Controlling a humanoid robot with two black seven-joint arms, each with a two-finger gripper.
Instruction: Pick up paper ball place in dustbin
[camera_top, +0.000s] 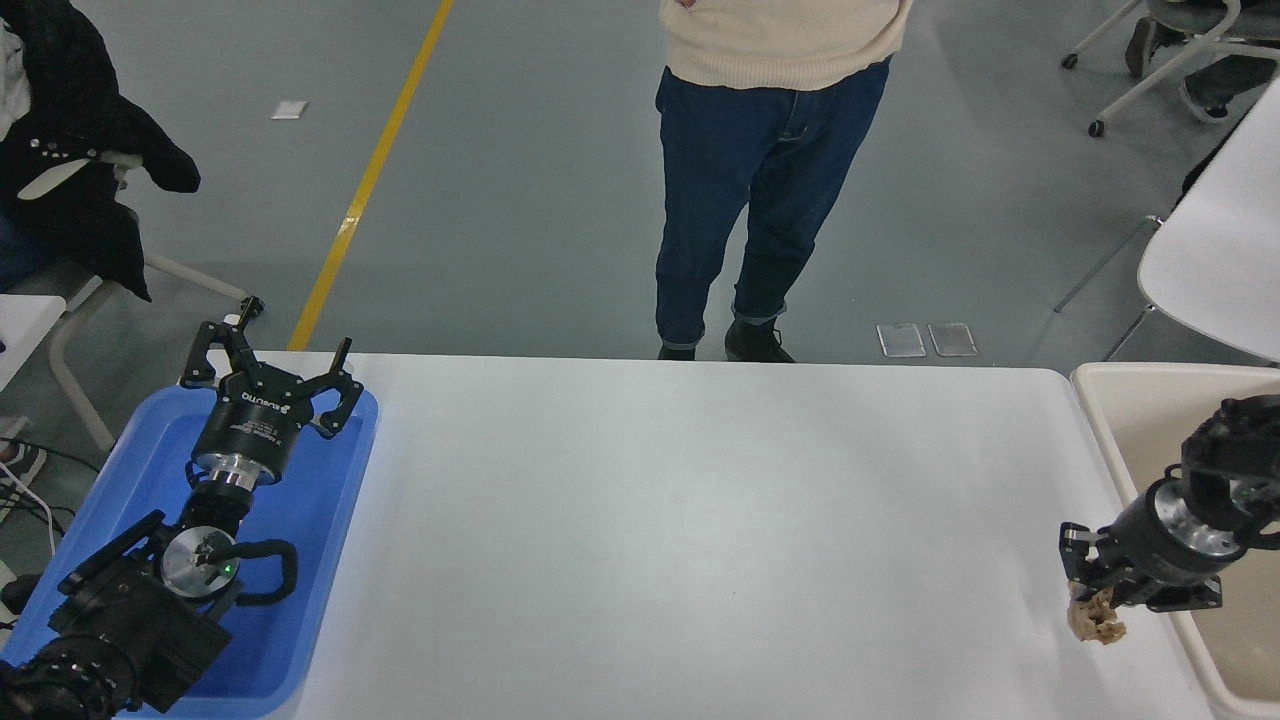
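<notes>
The pick-up looks done and the drop is what remains. The right end effector (1088, 592) points down and toward the near edge of the tabletop (700, 520), its fingers closed around the paper ball (1096, 620), a crumpled tan wad that hangs from its tip with most of its bulk showing below the fingers. A faint shadow on the white surface beneath suggests the ball is lifted clear, though how high cannot be judged.

The dustbin (1110, 440) stands just to the right of the end effector, its cream rim running past the wrist; the arm itself already crosses over the bin's opening, but the ball is on the tabletop side of the rim, not over the cavity. So the remaining work, as I read it, is a short carry to the right across the rim and then a release.

The left end effector (268, 372) rests far off to the left over the blue tray (330, 520), fingers spread and holding nothing. A person (770, 170) stands beyond the far edge.
</notes>
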